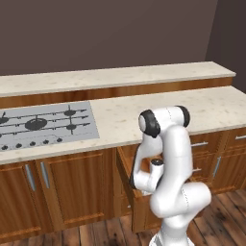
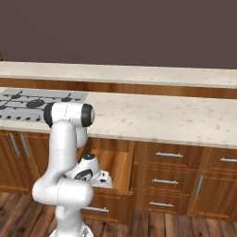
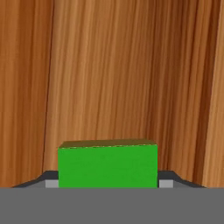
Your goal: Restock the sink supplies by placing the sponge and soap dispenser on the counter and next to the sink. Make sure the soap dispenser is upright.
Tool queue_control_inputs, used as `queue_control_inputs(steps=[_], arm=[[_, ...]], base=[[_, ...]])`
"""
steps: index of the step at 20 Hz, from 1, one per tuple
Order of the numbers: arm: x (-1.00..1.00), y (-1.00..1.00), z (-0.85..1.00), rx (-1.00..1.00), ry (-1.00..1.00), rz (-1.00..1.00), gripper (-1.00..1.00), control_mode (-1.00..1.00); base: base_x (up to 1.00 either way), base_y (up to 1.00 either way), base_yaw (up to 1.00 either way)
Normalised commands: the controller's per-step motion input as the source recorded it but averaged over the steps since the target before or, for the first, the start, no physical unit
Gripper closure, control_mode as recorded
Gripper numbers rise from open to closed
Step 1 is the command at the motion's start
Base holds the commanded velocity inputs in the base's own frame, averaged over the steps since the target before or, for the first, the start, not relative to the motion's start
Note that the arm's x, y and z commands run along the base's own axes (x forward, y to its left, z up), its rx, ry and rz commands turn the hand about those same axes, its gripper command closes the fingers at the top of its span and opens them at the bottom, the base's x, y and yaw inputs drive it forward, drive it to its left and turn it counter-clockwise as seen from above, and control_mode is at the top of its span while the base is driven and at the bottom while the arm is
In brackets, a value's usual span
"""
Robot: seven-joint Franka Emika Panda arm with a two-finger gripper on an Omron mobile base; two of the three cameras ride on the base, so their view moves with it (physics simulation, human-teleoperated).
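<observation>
Green sponge [image 3: 107, 165] snug between pincer [image 3: 107, 183] tips over wooden drawer floor [image 3: 113, 70]

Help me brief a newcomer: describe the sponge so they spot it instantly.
Find the open wooden drawer under the cream counter, right of the stovetop. The hand reaches into it, and the sponge sits between its fingertips: a bright green block against brown wood.

The arm [image 1: 173, 163] is glossy white, built of thick rounded tube-like segments. Black rings and caps mark its joints, clearest at the bulging elbow [image 1: 150, 123] near the top. A small round dark-centred cap [image 1: 157, 162] sits on the lower link. The pincer's [image 3: 108, 183] two dark grey tips look flat and angular.
</observation>
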Motion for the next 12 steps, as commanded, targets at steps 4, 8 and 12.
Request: queue_control_inputs(steps=[4, 8, 12], arm=[[0.0, 0.0, 0.0, 0.0, 0.0, 0.0, 1.0, -1.0], [0.0, 0.0, 0.0, 0.0, 0.0, 0.0, 1.0, -1.0], [0.0, -0.01, 0.0, 0.0, 0.0, 0.0, 1.0, -1.0]], base=[[0.0, 0.0, 0.0], [0.0, 0.0, 0.0], [0.0, 0.0, 0.0]])
